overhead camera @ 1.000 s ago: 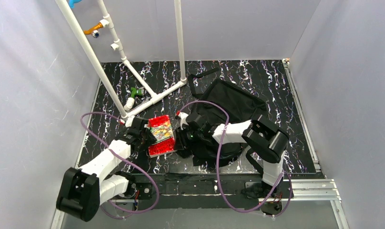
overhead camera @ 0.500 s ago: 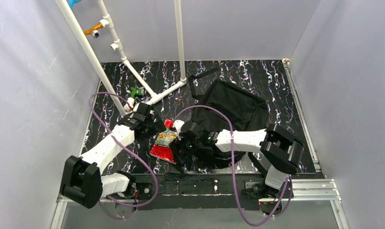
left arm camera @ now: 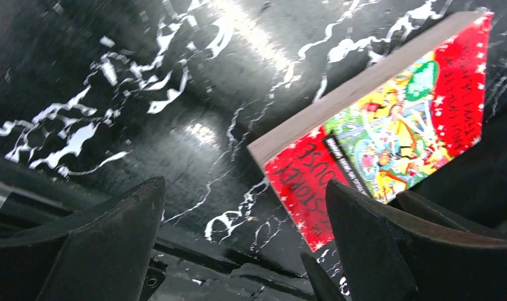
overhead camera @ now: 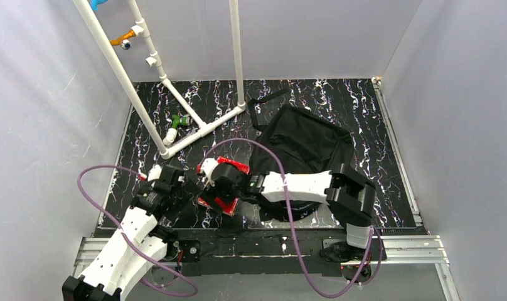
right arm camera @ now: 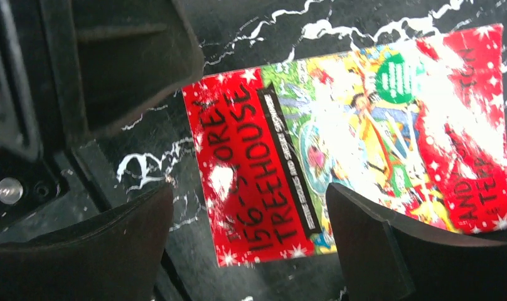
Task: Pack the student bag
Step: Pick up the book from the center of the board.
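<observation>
We log the book [right arm camera: 364, 157] by the near edge, outside the student bag [overhead camera: 304, 141]; left gripper [left arm camera: 243, 185], right gripper [right arm camera: 249, 188] wide open, empty.

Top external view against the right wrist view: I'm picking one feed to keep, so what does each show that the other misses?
Only the top external view shows the large black fabric backpack, the white pipe frame and the pale grey walls. Only the right wrist view makes legible the cover of the red illustrated paperback book, including the word TREEHOUSE. Both show that book lying on the black white-veined table.
</observation>
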